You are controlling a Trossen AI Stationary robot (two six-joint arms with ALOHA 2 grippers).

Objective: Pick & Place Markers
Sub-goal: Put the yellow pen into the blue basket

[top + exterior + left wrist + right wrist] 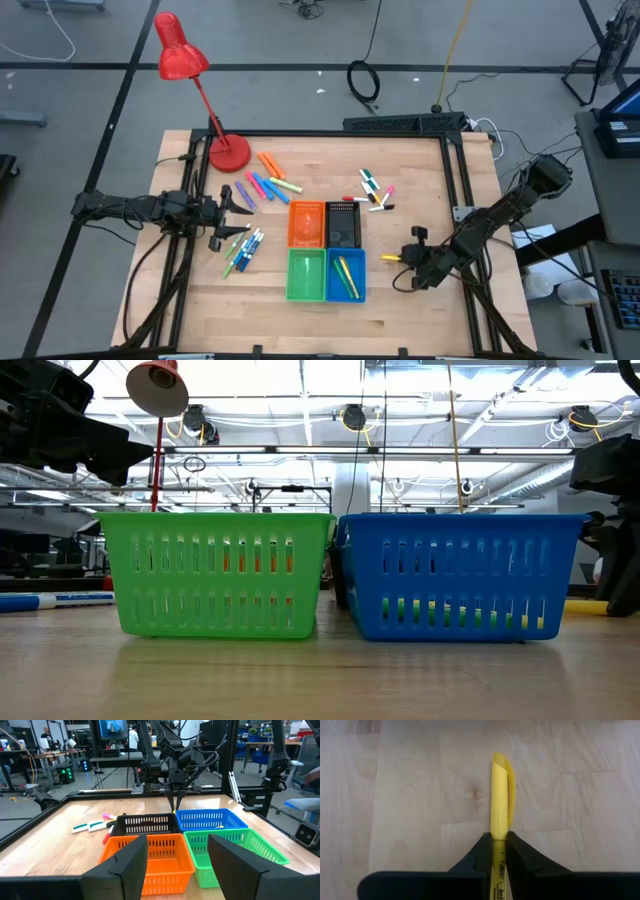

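Markers lie flat on the table in three loose groups: one (270, 183) by the lamp base, one (376, 190) beyond the black bin, one (243, 250) left of the green bin. My right gripper (402, 258) is right of the blue bin (345, 277), shut on a yellow marker (388, 258). Another yellow marker (346, 276) lies in the blue bin. My left gripper (177, 865) is open left of the orange bin (307, 222), above the table, touching nothing. My right gripper pinches the yellow marker between its two fingers (482, 851) partway along the barrel (498, 836). The marker lies along the fingers and sticks out beyond their tips (499, 790), toward the blue bin. It sits low over the table; whether it touches the wood I cannot tell.
Four small bins stand in a square at mid-table: orange, black (343, 222), green (306, 275) and blue. A red desk lamp (229, 152) stands at the far left. Bare wood lies right of the bins around my right gripper and along the near edge.
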